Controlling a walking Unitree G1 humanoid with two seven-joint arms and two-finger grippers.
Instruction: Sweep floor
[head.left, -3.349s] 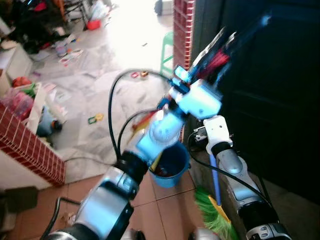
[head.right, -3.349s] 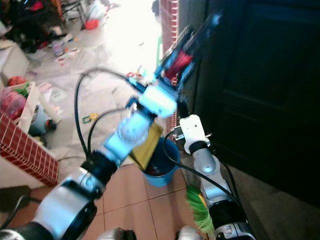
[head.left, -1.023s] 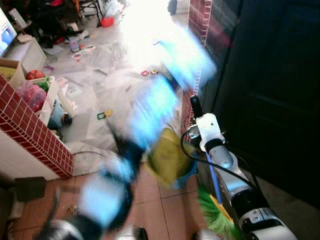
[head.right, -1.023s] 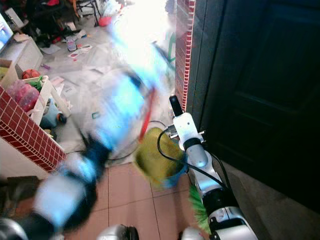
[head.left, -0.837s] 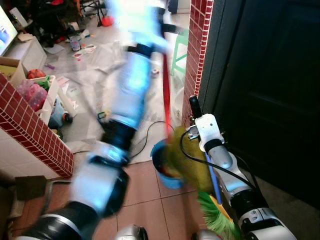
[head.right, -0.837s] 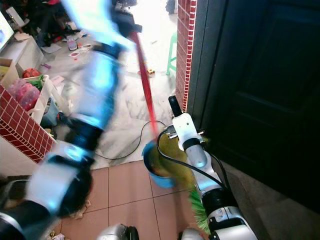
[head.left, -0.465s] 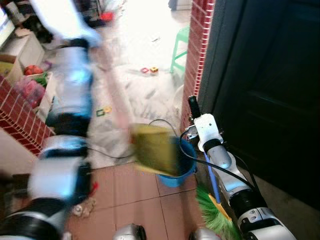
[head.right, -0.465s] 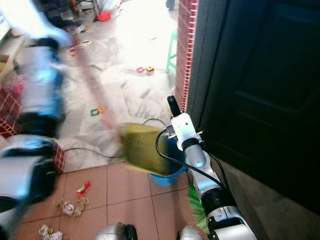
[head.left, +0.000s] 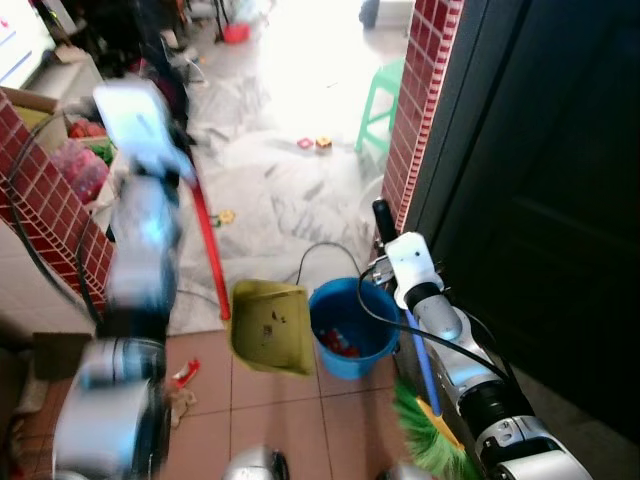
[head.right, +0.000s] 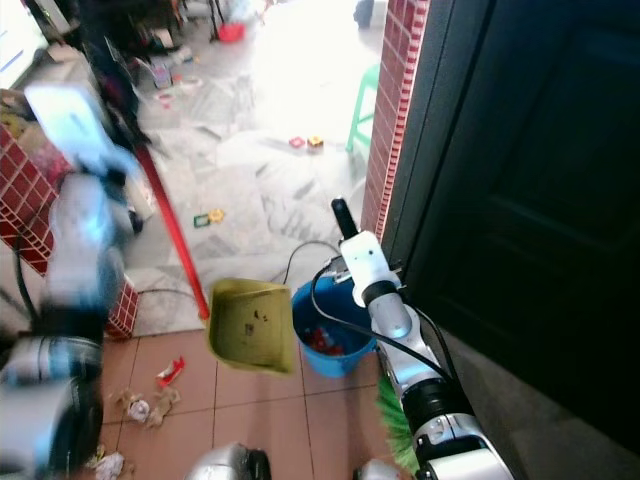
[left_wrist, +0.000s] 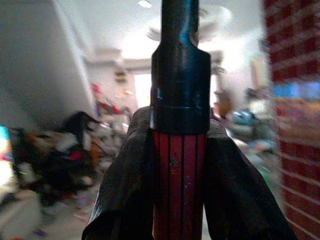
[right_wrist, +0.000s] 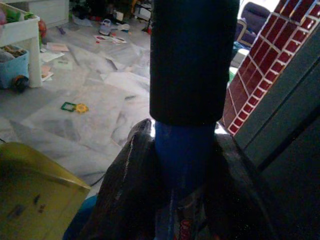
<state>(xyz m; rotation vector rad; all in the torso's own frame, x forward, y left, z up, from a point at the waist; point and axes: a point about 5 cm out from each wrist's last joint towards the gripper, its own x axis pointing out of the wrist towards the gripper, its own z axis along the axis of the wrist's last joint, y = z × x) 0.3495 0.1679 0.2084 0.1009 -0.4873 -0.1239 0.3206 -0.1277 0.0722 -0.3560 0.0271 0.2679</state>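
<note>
Since half a second ago the left arm has swung out toward the robot's left and the yellow dustpan (head.left: 270, 325) has settled into sharp view, hanging tilted just beside the blue bucket (head.left: 347, 329) on its left side, its mouth facing the camera with dark specks on its inner face. From the dustpan a red handle (head.left: 208, 254) rises up and away from the bucket to the left gripper (left_wrist: 180, 165), whose black fingers (left_wrist: 125, 185) are closed around the red shaft just below its black end cap. The left arm itself is blurred. The right gripper (right_wrist: 185, 170) is clamped on the blue shaft of the broom (head.left: 424, 366), with its fingers (right_wrist: 132, 185) pressed to either side just under the black grip; this hand stands just beside the bucket on its right side. The green bristles (head.left: 432, 444) of the broom lie on the floor nearer the robot than the bucket. The bucket sits on the terracotta tiles (head.left: 300, 420) and holds some red scraps. A black cable (head.left: 312, 256) loops across the floor behind the bucket. Scattered litter (head.right: 150, 400), including a red wrapper, lies on the tiles to the left of the bucket, nearer the robot than the dustpan. A brick pillar (head.left: 425, 110) and a dark door (head.left: 540, 190) stand behind and to the right of the bucket.
</note>
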